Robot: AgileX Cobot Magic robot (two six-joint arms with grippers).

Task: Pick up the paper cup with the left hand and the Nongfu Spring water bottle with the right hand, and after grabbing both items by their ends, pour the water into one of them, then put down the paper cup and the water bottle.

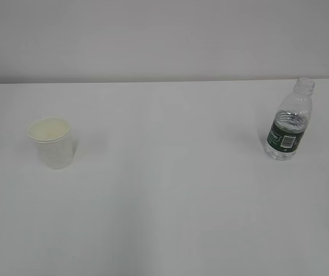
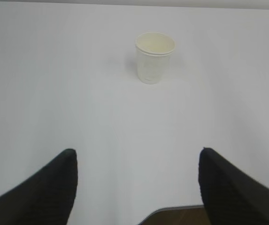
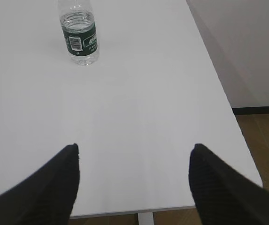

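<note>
Paper cup (image 1: 50, 142) upright toward the left edge of the white desk (image 1: 164, 207), open mouth up, cream-yellow inside, rolled rim intact; nothing touching it. Nongfu Spring water bottle (image 1: 289, 121) upright close to the far right corner of the desk, well apart from the cup, dark green label band with a white barcode patch facing the camera, narrow neck at the top; cannot tell from the exterior view whether a cap is on. Level of water not clear through the ribbed plastic. No arm in the exterior view. In the left wrist view: left hand (image 2: 136, 161) back over the near edge of the desk, black fingers (image 2: 54, 187) spread wide apart at the bottom corners of the picture, nothing between them, cup (image 2: 154, 57) standing well ahead and slightly right of centre. In the right wrist view: right hand (image 3: 134, 157) likewise at the near edge, fingers (image 3: 219, 187) wide apart and empty, bottle (image 3: 79, 35) far ahead and to the left, right edge of the desk running alongside, brown floor (image 3: 261, 140) and a dark skirting strip beyond it.
</note>
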